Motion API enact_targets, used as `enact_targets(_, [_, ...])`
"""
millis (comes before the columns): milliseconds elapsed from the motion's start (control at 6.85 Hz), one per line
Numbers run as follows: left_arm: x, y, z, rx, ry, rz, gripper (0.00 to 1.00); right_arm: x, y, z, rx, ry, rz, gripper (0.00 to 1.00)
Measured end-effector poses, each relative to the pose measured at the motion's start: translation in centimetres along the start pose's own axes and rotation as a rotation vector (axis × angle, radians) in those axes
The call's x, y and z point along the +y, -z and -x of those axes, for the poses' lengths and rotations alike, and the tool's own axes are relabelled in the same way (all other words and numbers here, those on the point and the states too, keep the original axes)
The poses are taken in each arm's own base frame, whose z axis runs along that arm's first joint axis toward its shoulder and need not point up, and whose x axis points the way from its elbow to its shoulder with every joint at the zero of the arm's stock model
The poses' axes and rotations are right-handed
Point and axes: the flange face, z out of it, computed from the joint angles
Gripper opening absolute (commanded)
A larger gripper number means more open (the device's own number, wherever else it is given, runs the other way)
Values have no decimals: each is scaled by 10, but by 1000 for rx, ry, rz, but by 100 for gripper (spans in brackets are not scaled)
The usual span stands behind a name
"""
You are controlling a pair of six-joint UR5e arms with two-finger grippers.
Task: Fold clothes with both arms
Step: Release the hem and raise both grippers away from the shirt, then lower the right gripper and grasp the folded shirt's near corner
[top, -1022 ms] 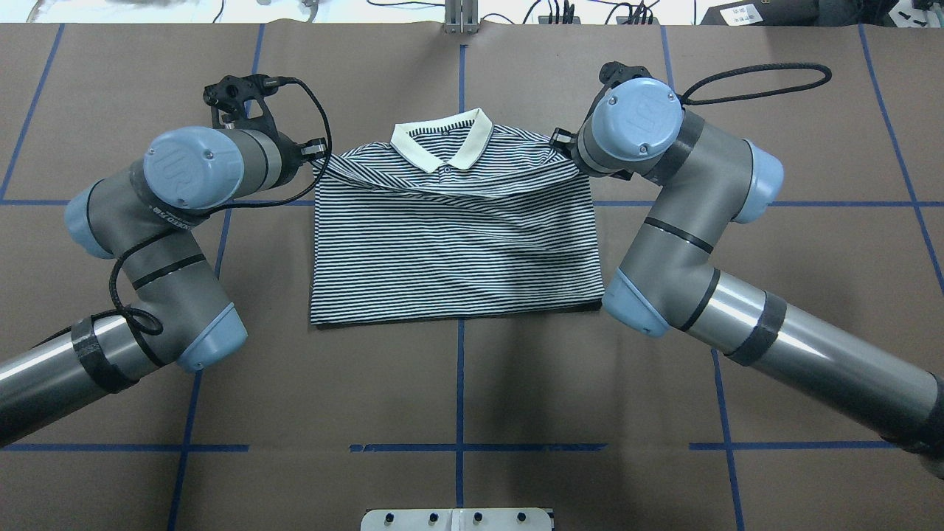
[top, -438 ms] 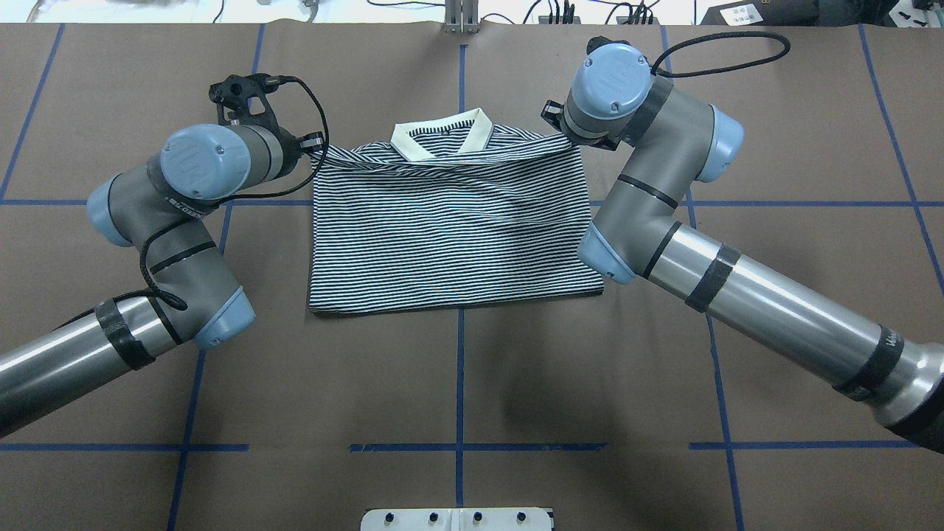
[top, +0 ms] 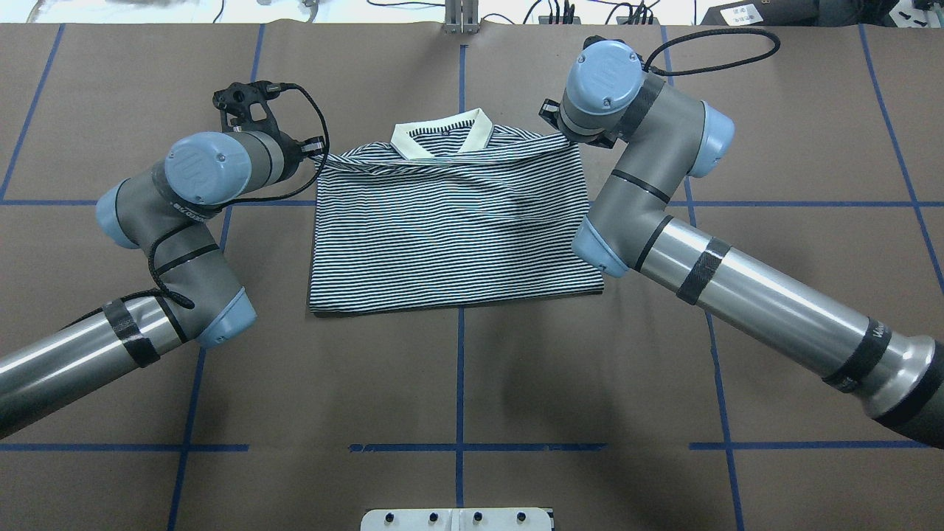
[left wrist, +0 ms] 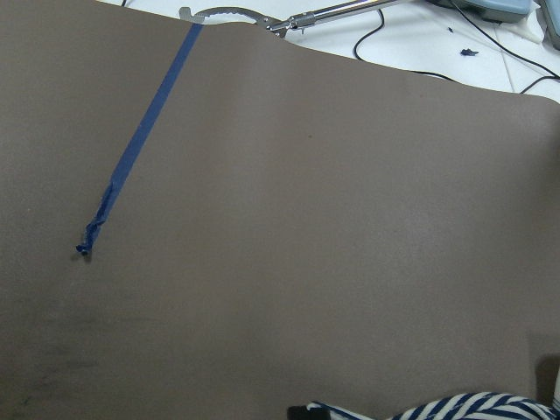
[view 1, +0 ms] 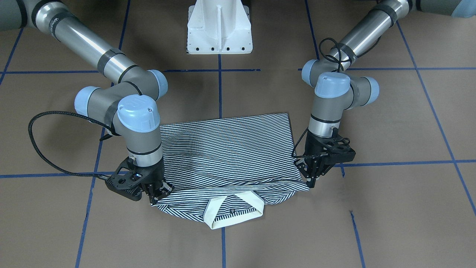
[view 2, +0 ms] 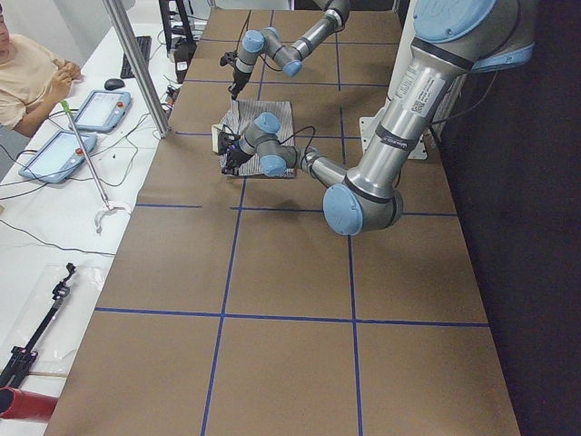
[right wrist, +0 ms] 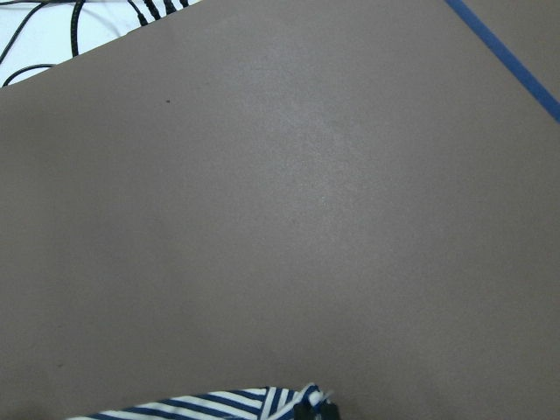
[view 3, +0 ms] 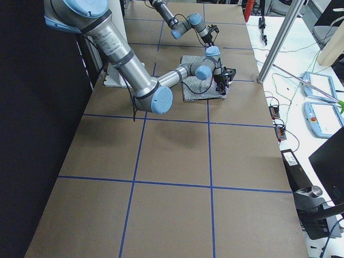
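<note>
Striped polo shirt (top: 450,236), a compact rectangle at the centre of the overhead frame. Its cream collar (top: 442,137) points toward the top edge. The shoulder band is creased and the lower hem is flat and straight. Brown counter (top: 590,369), crossed by blue tape lines (top: 459,369), borders the shirt on all sides. The left arm (top: 184,221) and right arm (top: 737,295) enter from the lower corners, elbows bent and wrists turned down. The left claw (top: 319,150) and right claw (top: 554,127) are each narrowed onto one shoulder corner of the shirt.
</note>
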Motion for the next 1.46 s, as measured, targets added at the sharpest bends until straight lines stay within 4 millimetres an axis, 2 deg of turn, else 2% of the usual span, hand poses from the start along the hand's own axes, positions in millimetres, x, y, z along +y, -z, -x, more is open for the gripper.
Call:
enact_targets(292, [1,0,0,10,0,-1,32,1,-10,-3,-16,0,-5,44])
enact_targets(438, [1,1,-1,15,1,-2,32,0,-11,-8,-34,-1,-6,56])
enact_targets(584, [0,5,-3,33,2,-6,32,-1,-8,-20,-82,-2,-3,73])
enact_targets(876, [-3,17,-5,103,9,-24,32,7,14,-35,-186,-57,25,72])
enact_targets(1022, [-2,22,-5,122,15,-27,33,22,28,-45,-220,-85,46,73])
enact_targets(1315, [1,24,-2,129,22,-28,35,76,57,-109,-247,-105,105,72])
enact_targets(1461, [2,25,2,127,26,-28,36,109,59,-131,-238,-127,113,72])
